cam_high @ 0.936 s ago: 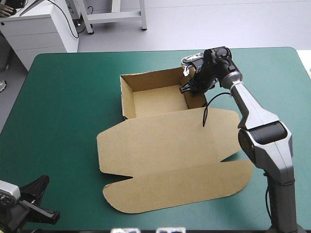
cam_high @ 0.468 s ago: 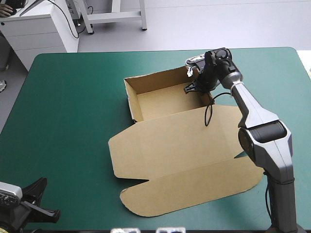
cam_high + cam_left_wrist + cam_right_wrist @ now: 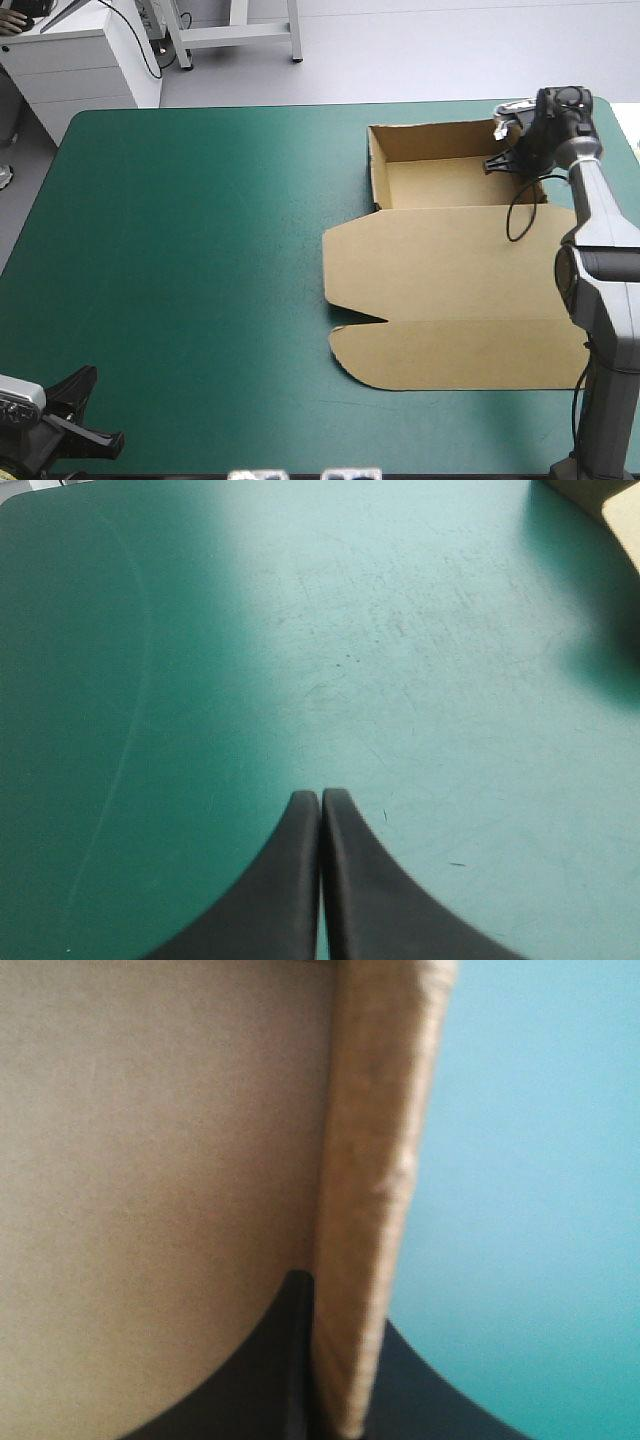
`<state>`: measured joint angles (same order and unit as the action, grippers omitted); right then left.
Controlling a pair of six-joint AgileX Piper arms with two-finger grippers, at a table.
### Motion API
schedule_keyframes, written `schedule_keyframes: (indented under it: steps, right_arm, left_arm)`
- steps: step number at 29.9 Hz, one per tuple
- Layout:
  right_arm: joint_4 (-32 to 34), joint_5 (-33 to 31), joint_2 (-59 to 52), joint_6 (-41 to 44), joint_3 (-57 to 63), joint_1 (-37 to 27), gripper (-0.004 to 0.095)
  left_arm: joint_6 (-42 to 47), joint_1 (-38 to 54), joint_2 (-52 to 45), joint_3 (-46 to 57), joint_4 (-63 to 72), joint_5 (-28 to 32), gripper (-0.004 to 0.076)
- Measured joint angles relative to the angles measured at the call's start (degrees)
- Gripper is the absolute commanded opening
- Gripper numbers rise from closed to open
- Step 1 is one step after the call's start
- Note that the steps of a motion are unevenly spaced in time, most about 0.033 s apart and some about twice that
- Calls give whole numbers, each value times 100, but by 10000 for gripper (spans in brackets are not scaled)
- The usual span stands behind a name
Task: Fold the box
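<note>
The brown box (image 3: 455, 270) lies toward the table's right side as an open tray (image 3: 450, 182) with raised walls and its lid (image 3: 450, 300) flat toward the near edge. My right gripper (image 3: 515, 160) is shut on the tray's right wall at the far right corner. In the right wrist view that wall (image 3: 375, 1180) stands edge-on between the black fingers (image 3: 285, 1360), with the tray's inside to one side and teal-green cover to the other. My left gripper (image 3: 321, 800) is shut on nothing, well above bare cover by the near left corner (image 3: 85, 415).
The teal-green cover (image 3: 200, 250) is bare across the left and middle of the table. The box's lid reaches close to the right arm's base (image 3: 600, 380). A corner of the box (image 3: 600, 500) shows far ahead of the left gripper.
My right gripper has dragged the box to the right and toward the far right corner, turning it so its walls run square with the table. The left arm has stayed still.
</note>
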<state>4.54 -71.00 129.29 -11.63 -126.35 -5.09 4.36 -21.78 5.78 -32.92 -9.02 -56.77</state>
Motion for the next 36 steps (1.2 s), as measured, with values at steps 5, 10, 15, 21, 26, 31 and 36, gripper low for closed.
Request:
schedule_keyframes:
  steps: [5,10,15,21,26,31,36]
  right_arm:
    - [151,0,0,-339,0,-777,-20]
    - [151,-5,0,-652,0,-1418,-20]
    - [151,-24,0,-743,0,-1825,5]
    - [129,9,0,-1120,-39,-1837,380]
    - [193,-20,10,-1239,-375,-1806,560]
    - [251,-26,10,-1106,-819,-1801,560]
    - [260,-45,-291,-797,-928,-1795,556]
  left_arm:
    - [0,0,0,0,0,0,-8]
    - [0,0,0,0,0,0,-8]
    - [0,0,0,0,0,0,-8]
    - [0,0,0,5,0,0,-8]
    - [0,0,0,5,0,0,-8]
    - [0,0,0,5,-2,0,-8]
    - [0,0,0,5,-2,0,-8]
